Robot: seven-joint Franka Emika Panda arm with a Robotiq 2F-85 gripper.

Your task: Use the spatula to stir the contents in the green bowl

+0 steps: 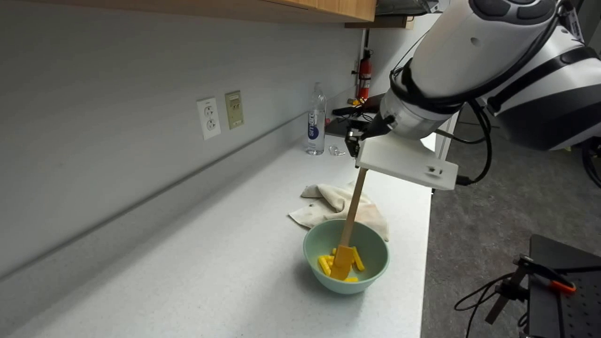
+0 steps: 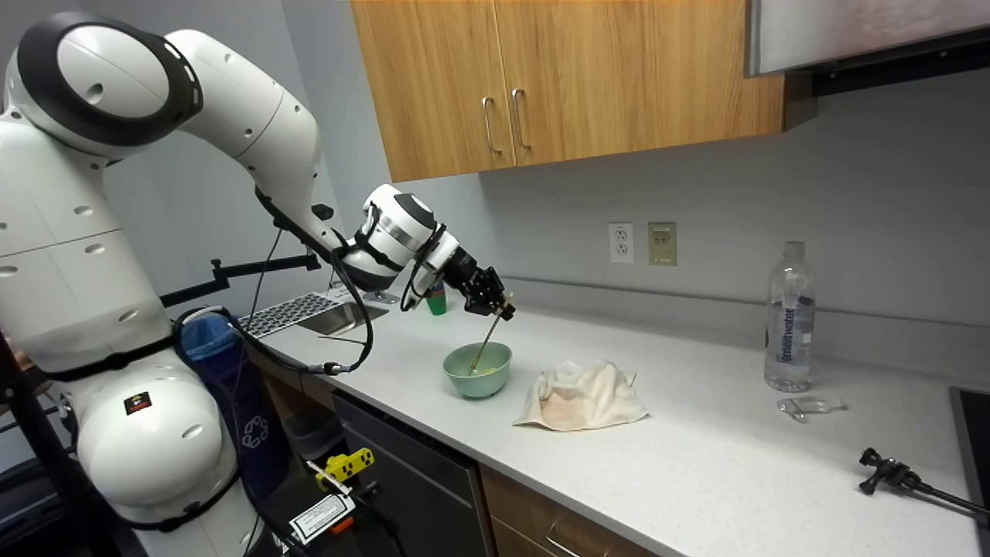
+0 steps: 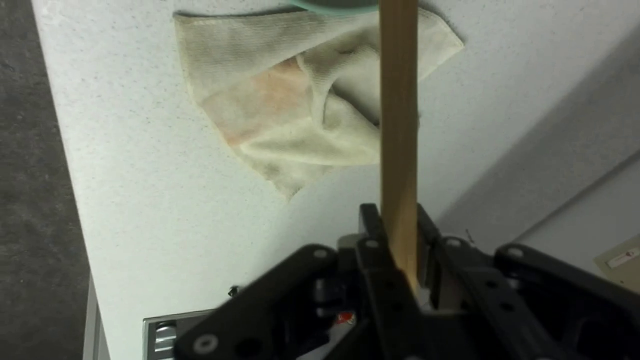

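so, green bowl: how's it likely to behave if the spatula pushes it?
Probably slides first: the green bowl sits on a smooth-looking counter. Might tip if pushed high, since it narrows toward its base. Likely light: only a few yellow pieces show inside.

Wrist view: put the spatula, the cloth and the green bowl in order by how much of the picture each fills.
1. Cloth, spread widest
2. Spatula, a long strip; nearness to the camera enlarges it
3. Green bowl, just a sliver at the top edge
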